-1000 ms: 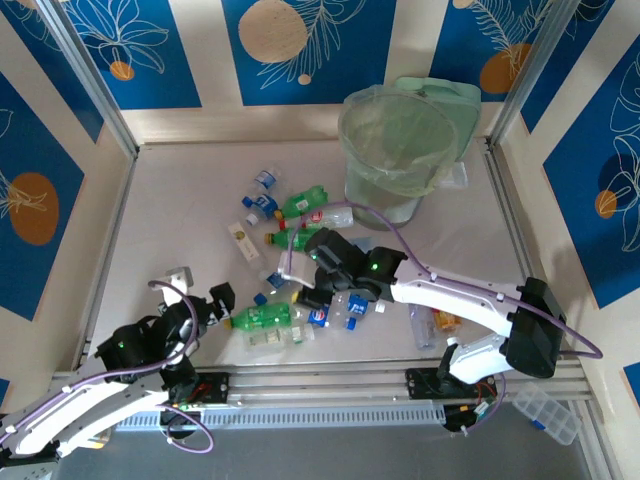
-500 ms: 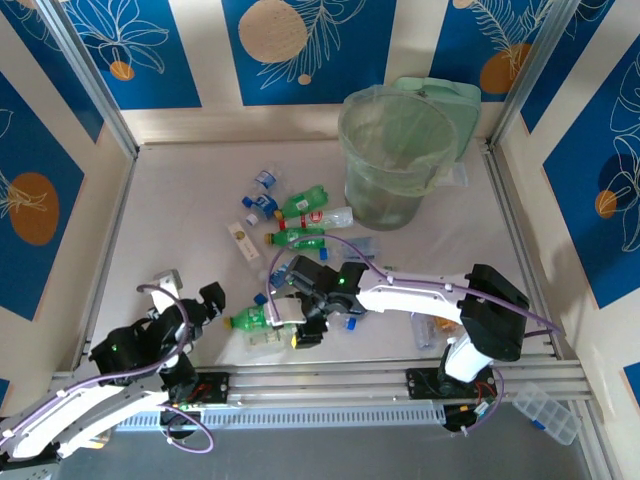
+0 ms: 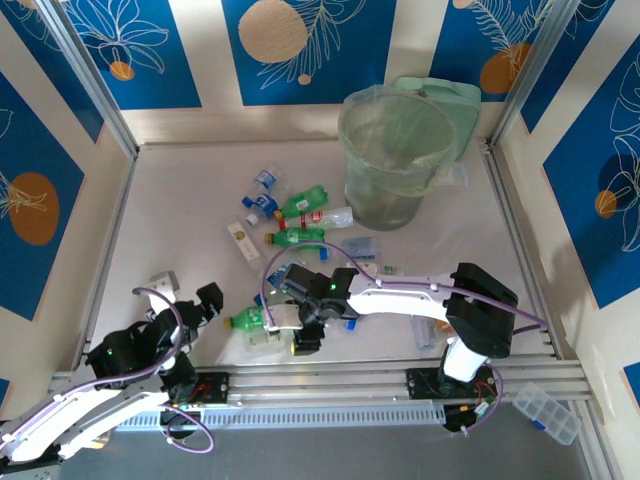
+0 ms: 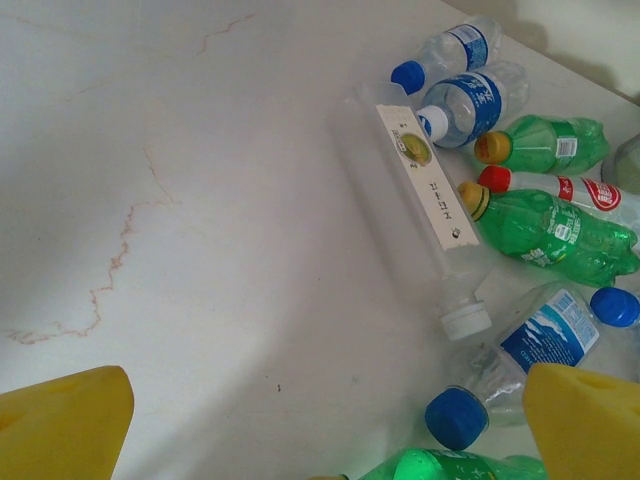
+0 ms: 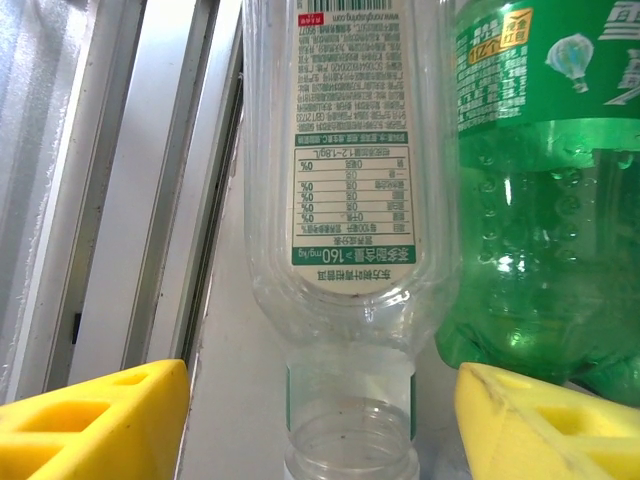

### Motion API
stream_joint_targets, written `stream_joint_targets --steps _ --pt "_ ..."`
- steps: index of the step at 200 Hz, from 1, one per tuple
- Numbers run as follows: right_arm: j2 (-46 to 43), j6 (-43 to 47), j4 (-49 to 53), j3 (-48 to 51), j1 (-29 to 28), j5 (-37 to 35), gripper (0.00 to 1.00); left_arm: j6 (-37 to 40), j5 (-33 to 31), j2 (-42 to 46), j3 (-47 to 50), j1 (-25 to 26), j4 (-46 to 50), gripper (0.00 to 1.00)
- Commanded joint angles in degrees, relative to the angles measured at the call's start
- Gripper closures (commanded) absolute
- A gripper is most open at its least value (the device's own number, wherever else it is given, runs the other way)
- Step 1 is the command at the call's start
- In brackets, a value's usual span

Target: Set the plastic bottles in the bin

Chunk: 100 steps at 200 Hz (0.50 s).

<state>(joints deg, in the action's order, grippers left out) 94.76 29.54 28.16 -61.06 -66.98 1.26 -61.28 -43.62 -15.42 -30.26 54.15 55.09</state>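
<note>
Both wide: right gripper (image 5: 325,420) straddles clear bottle (image 5: 350,150) (mouth cut off), left gripper (image 4: 325,420) empty.

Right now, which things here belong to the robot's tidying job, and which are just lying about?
Job: green soda bottles, clear blue-label bottles, clear capless bottle, lined bin.
Lying about: clear compartment box, flat pale-green lid.
</note>
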Motion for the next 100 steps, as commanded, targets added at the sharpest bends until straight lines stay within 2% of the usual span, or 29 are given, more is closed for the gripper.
stream_joint_targets --steps 1,14,20,44,100 --pt "1.7 -1.1 0.2 -0.3 -0.4 -0.8 0.28 -0.9 -1.2 0.7 0.7 0.2 1.0 0.00" --pt "2.7 -1.0 0.1 -0.4 -0.4 -1.4 0.28 -1.0 -1.2 0.8 0.7 0.2 1.0 0.00" --pt "3.2 -0.8 0.2 -0.5 -0.4 -1.7 0.24 -1.0 -1.3 0.8 0.8 0.2 1.0 0.00" --pt "5.0 -0.4 0.0 -0.6 -0.4 -2.5 0.24 -1.2 -1.4 1.0 0.8 0.2 1.2 0.00" --pt "6.2 -0.4 -1.3 -0.5 -0.4 -2.0 0.35 -1.5 -1.6 1.4 1.0 0.2 1.3 0.00"
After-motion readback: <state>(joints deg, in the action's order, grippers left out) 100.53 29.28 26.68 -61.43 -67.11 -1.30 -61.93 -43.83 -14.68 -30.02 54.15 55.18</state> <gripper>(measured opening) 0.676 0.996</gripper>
